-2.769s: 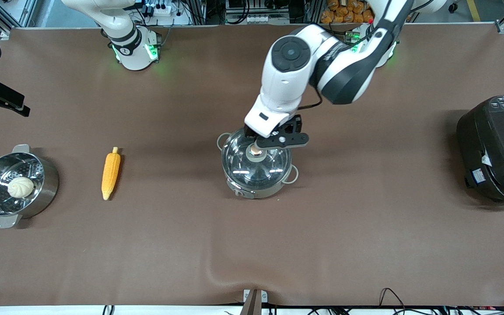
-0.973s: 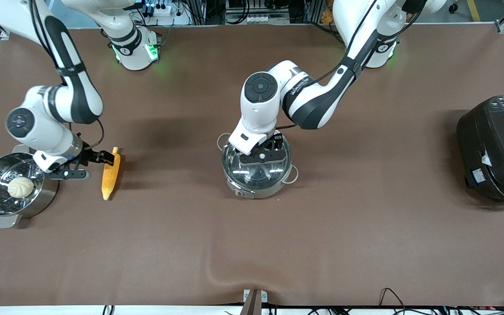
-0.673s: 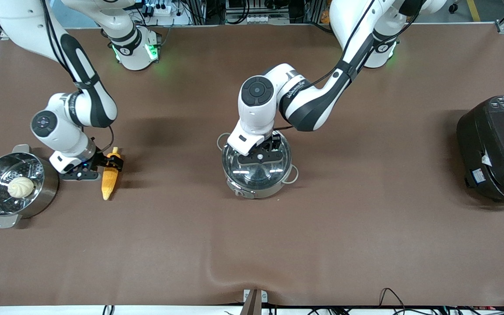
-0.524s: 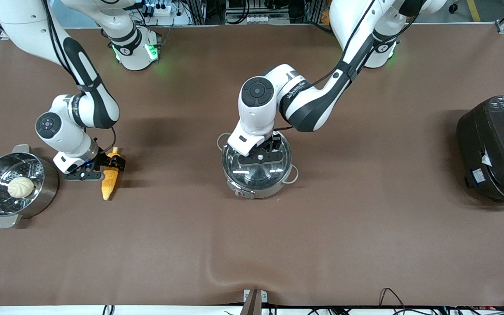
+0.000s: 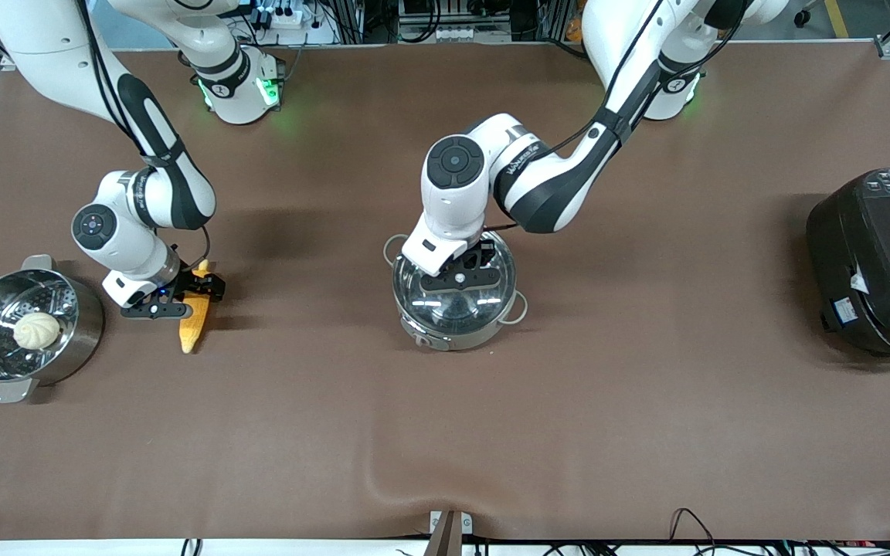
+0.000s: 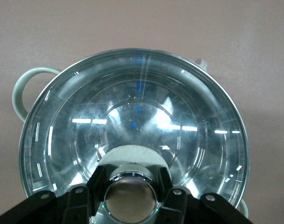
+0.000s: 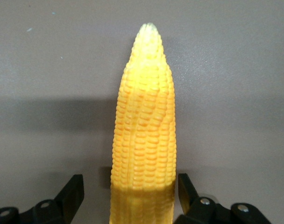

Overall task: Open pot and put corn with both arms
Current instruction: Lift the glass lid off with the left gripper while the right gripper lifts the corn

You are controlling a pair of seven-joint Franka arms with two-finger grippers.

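Where the front view is taken first, the round shiny steel pot (image 5: pixel 454 301) is seen mid-table with its clear glass lid (image 5: pixel 453 289) on, and the left gripper (image 5: pixel 462 272) is set down on the lid's centre. Toward the right arm's end, the tapered yellow-orange corn cob (image 5: pixel 192 324) lies on the brown table (image 5: pixel 607 401), straddled by the right gripper (image 5: pixel 174 301). From the left wrist, the fingers (image 6: pixel 172 193) are seen clamped on the copper-coloured knob (image 6: pixel 131 200). From the right wrist, the fingers (image 7: pixel 73 192) are spread on either side of the cob (image 7: pixel 144 140), gaps showing.
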